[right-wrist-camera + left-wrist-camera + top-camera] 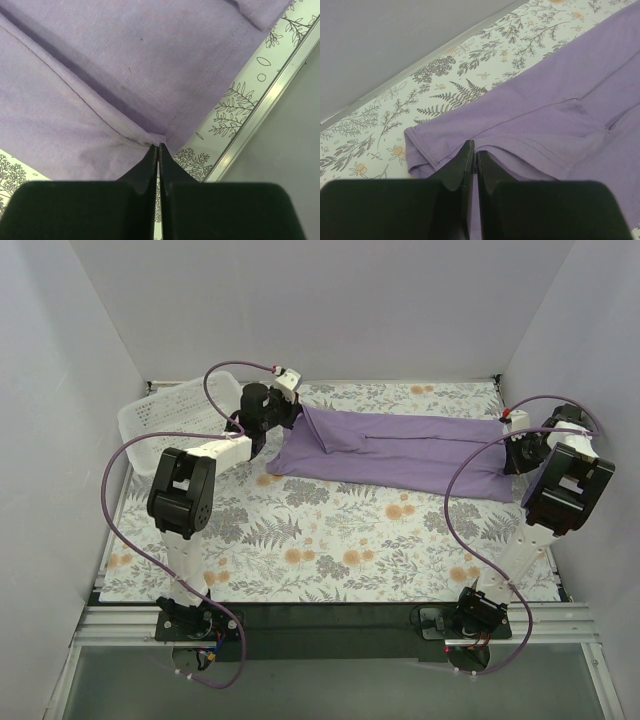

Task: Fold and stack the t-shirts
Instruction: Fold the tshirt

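L gripper (472,148) clenched on t-shirt (400,455) hem, R gripper (158,147) pinching its corner, basket (135,420) part-hidden by arm (220,450)

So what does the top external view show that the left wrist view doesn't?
Only the top external view shows the whole purple t-shirt stretched between the left fingers and right fingers, plus the white basket at far left. Only the left wrist view shows the left fingers shut on the shirt's folded edge, and its hem stitching. Both show purple fabric on the floral table cover.
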### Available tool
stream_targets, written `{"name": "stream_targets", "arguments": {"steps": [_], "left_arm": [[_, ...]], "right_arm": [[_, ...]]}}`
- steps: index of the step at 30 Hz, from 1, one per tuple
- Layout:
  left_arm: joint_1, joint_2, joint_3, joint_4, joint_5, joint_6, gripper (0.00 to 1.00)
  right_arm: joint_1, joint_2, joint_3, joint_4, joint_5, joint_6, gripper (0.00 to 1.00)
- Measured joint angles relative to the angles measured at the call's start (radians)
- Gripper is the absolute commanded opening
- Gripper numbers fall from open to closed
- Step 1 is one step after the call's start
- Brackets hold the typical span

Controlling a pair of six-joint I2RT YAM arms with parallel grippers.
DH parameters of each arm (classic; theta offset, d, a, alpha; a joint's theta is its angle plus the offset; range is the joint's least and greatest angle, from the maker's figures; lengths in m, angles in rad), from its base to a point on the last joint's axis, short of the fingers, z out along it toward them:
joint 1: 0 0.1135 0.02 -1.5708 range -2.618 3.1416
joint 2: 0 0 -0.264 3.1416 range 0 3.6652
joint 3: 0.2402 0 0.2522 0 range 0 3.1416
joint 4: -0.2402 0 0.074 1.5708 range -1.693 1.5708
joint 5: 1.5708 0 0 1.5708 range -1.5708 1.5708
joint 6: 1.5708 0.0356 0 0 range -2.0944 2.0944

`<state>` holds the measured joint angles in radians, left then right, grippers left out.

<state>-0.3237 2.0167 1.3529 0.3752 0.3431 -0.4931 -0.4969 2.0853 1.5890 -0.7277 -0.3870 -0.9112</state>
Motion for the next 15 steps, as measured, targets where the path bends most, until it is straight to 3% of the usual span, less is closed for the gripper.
{"name": "stream_targets", "arguments": {"steps": [15], "left_arm": [[0.000, 0.006, 0.004, 0.001, -0.004, -0.011, 0.00]], "right_arm": [[0.000, 0.001, 0.000, 0.006, 0.000, 0.019, 0.01]]}}
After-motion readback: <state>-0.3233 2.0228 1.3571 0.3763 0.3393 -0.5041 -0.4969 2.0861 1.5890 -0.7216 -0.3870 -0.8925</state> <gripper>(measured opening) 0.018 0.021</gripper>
